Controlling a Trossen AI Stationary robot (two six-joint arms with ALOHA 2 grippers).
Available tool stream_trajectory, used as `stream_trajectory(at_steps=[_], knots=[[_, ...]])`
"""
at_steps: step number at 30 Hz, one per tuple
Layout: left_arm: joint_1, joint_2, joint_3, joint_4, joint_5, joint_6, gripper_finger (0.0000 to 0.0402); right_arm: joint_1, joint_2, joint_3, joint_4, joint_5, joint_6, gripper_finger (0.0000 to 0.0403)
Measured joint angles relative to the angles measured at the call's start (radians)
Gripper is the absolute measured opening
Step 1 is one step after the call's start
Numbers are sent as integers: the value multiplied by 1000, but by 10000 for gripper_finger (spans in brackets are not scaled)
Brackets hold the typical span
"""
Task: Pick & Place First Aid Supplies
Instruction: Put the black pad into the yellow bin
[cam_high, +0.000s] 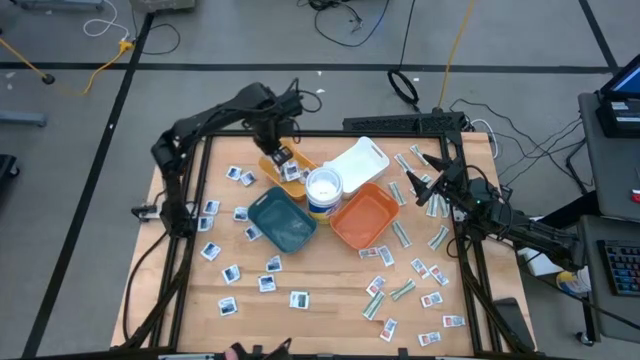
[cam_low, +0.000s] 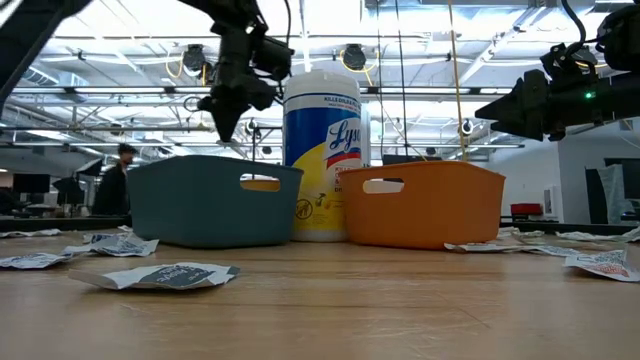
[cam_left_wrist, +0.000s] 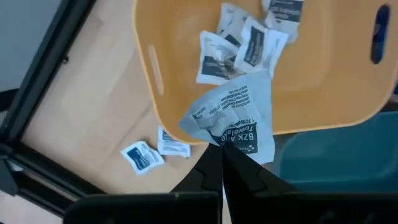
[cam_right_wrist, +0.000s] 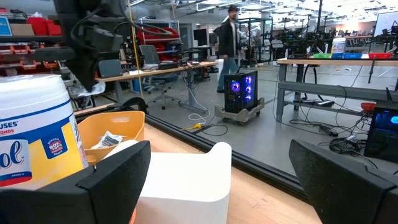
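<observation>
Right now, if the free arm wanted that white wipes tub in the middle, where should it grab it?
Probably around the tub's round body just under the lid, from above and its own side, jaws wide. It stands upright, hemmed by the teal tray and orange tray, so low on the sides is blocked. The right gripper is open nearby.

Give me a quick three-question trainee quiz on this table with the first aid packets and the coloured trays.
1. True or false: the left gripper pinches a white packet with dark print above the yellow plastic tray.
2. Which tray holds packets? A yellow B teal plastic tray C orange plastic tray
3. Fill in: the right gripper's fingers are ____.
Key: 1 true. 2 A. 3 open.
</observation>
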Motion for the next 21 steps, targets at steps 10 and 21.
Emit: stream_trajectory(at_steps=[10,21], knots=[[-35,158,95,22,21,2,0,0,0,0,0,0,0,377],[-69,268,89,87,83,1,5,0,0,0,0,0,0,377]])
